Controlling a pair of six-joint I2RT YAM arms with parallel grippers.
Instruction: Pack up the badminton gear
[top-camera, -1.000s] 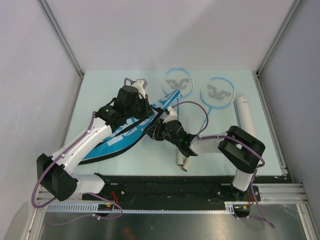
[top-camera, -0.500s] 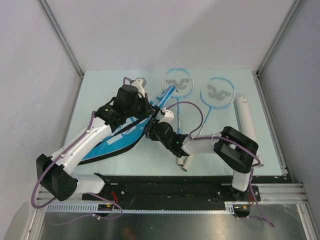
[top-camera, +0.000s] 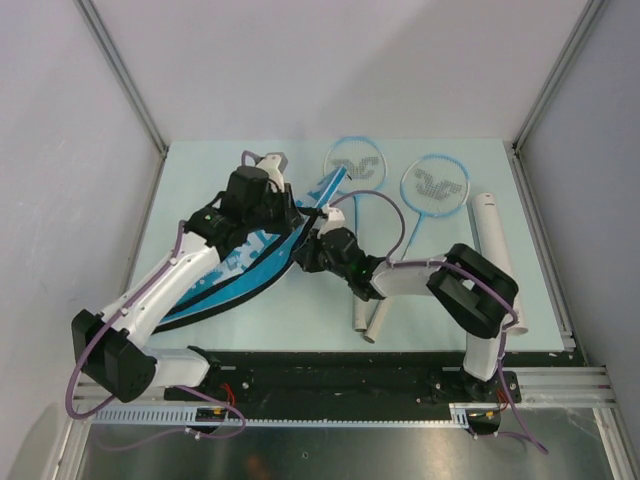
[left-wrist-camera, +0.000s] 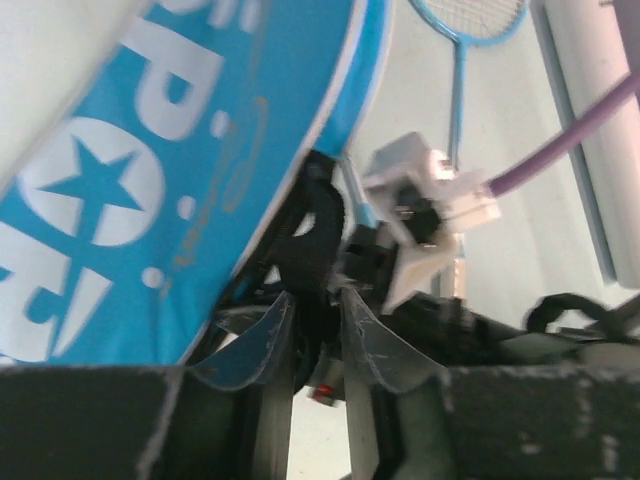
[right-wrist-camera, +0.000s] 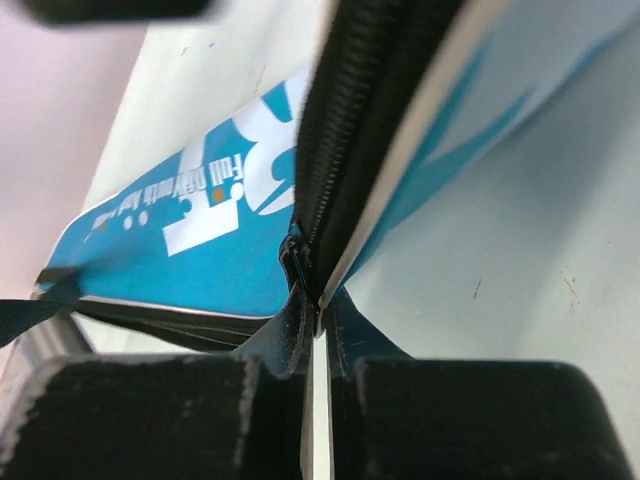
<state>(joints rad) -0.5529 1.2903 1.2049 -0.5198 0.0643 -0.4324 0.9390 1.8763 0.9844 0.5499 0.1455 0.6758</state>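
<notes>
The blue racket bag (top-camera: 235, 265) lettered "SPORT" lies left of centre, its upper edge lifted. My left gripper (top-camera: 263, 203) is slightly open at the bag's black edge (left-wrist-camera: 315, 250). My right gripper (top-camera: 312, 250) is shut on the bag's black zipper edge (right-wrist-camera: 330, 200), beside the left one. Two light-blue rackets (top-camera: 354, 165) (top-camera: 435, 184) lie at the back, their white handles (top-camera: 366, 318) pointing toward me. The long white tube (top-camera: 494, 240) lies on the right. No shuttlecocks show.
The pale green table (top-camera: 440, 300) ends at metal rails on both sides and at the black base plate (top-camera: 330, 370) in front. The right arm's forearm (top-camera: 470, 290) hangs over the racket shafts.
The left gripper has begun to open. The right gripper has closed on the bag's edge.
</notes>
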